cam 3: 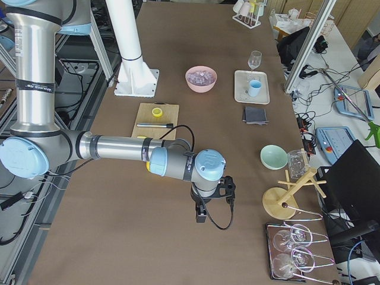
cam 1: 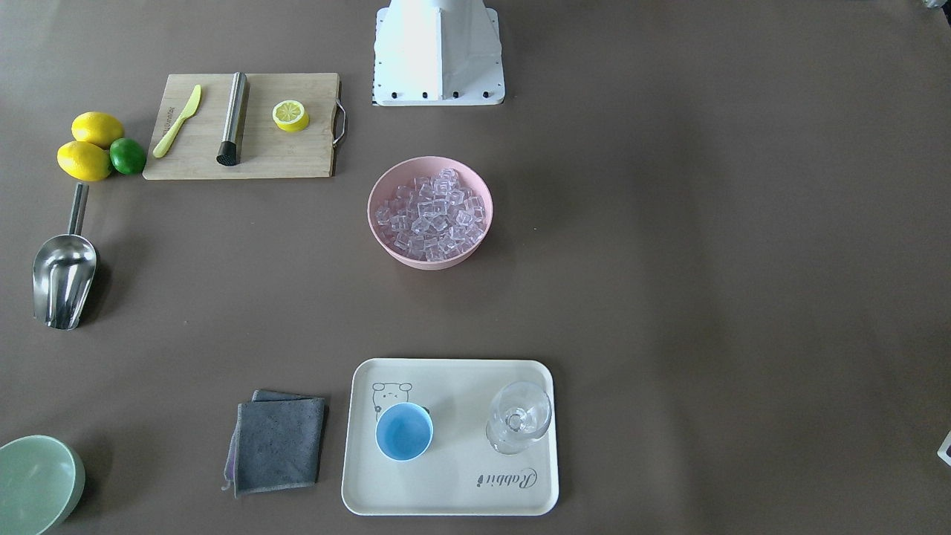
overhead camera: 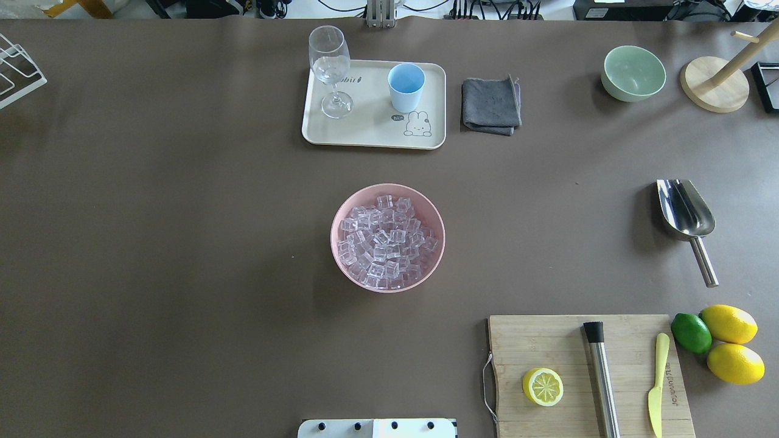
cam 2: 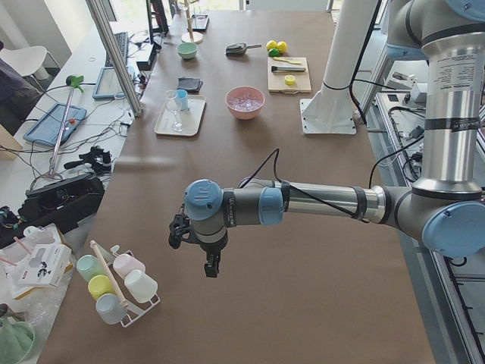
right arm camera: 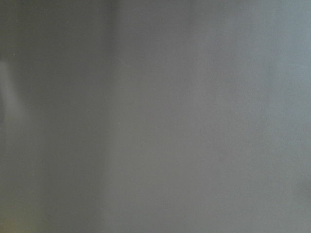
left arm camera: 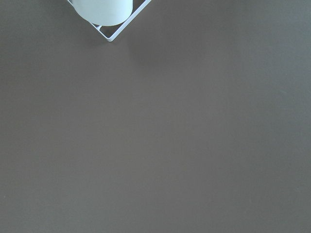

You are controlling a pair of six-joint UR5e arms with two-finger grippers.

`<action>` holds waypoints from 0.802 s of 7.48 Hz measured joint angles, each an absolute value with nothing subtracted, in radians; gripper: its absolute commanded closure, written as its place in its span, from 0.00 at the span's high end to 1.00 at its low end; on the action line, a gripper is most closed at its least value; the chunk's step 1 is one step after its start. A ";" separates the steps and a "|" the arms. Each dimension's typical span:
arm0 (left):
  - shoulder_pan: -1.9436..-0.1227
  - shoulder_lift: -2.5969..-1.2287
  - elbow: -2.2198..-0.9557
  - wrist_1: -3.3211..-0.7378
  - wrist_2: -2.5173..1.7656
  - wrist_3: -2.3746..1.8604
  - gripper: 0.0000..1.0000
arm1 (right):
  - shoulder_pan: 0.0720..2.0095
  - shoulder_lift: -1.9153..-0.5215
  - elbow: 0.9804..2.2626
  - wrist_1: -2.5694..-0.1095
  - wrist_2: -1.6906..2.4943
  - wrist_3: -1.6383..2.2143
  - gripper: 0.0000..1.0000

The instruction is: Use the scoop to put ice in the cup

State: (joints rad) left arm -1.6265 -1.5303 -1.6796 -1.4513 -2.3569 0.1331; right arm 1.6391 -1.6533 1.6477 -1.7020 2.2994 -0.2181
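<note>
The ice (overhead camera: pixel 386 240) fills a pink bowl (overhead camera: pixel 341 255) at the table's middle; it also shows in the front view (cam 1: pixel 432 213). The light-blue cup (overhead camera: pixel 406 86) stands upright on a cream tray (overhead camera: pixel 371 131), also seen in the front view (cam 1: pixel 403 432). The steel scoop (overhead camera: pixel 686 210) lies on the table far right, handle toward the robot; it also shows in the front view (cam 1: pixel 64 271). The left gripper (cam 2: pixel 208 265) and right gripper (cam 3: pixel 200 215) hang over bare table at opposite ends, the left one near the rack of cups. They show only in side views, so I cannot tell if they are open or shut.
A clear stemmed glass (overhead camera: pixel 330 67) stands on the tray. A grey cloth (overhead camera: pixel 490 104) and pale-green bowl (overhead camera: pixel 633 73) lie to its right. A cutting board (overhead camera: pixel 584 374) carries a steel rod (overhead camera: pixel 601 377), lemon half and knife; lemons and a lime (overhead camera: pixel 691 333) sit beside it.
</note>
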 measured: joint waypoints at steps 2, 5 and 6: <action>-1.607 -1.531 -1.680 -1.452 -2.351 0.131 0.99 | 1.641 -1.671 1.696 -1.701 2.299 -0.111 1.00; -1.478 -1.556 -1.725 -1.494 -2.352 0.133 0.99 | 1.616 -1.686 1.742 -1.681 2.352 0.011 1.00; -1.427 -1.564 -1.740 -1.550 -2.352 0.133 0.99 | 1.580 -1.708 1.763 -1.612 2.368 0.123 1.00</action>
State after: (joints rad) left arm -1.4273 -1.5640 -1.7402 -1.5500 -2.3516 0.1327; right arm 1.5799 -1.7076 1.7626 -1.6124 2.3682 0.1231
